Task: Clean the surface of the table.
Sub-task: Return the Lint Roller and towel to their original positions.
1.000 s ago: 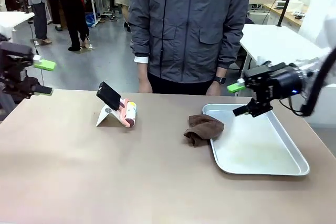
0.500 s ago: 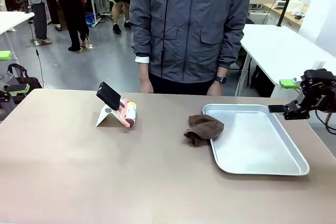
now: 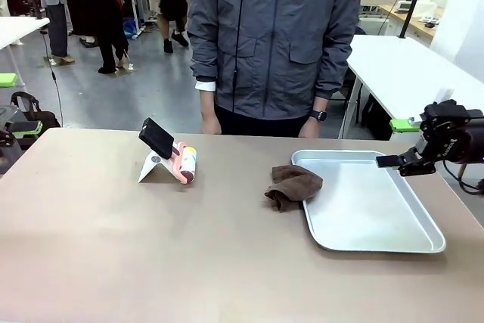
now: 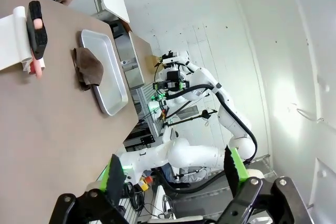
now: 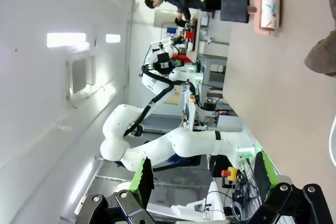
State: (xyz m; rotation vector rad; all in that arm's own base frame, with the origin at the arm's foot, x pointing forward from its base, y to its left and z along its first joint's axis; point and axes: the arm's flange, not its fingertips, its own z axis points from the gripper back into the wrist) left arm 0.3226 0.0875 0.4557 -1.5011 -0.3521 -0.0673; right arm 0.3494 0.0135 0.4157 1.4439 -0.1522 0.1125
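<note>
While your right hand [image 3: 395,143] hangs released beside the tray's [image 3: 378,240] far right corner, nothing sits between its fingers. Your left hand [image 4: 173,174] is released too. The surface [image 3: 151,247] runs long left-to-right, bare along its near edge.

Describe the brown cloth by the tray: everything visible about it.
The cloth is a dark brown, soft-looking rag, crumpled into a loose folded heap rather than spread flat. It lies on the table right of the middle, against the near-left edge of the metal tray, with one corner seeming to overlap the rim. No gripper or hand touches it. In the left wrist view it shows as the same bunched lump.
</note>
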